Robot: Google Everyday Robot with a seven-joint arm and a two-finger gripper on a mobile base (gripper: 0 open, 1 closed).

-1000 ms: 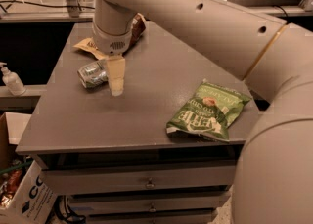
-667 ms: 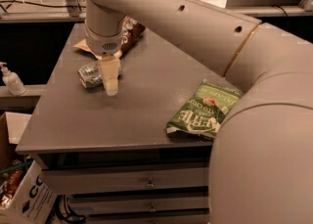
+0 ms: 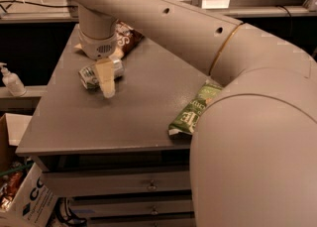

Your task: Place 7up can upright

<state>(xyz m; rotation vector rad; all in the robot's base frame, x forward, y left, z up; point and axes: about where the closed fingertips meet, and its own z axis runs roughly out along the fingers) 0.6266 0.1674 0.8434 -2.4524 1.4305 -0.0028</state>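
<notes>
"Fingers (image 3: 105, 75) shut on it?"
"No. My gripper (image 3: 108, 89) sits at the 7up can (image 3: 90, 77), which lies on its side near the bench's (image 3: 148, 117) far left corner."
"Risk?"
"A glancing touch could roll it off the left edge."

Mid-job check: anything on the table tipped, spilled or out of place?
Yes: the 7up can lies on its side, not upright, toward the left of the table, with the gripper directly over it. No spill shows. The green chip bag lies near the front edge.
</notes>
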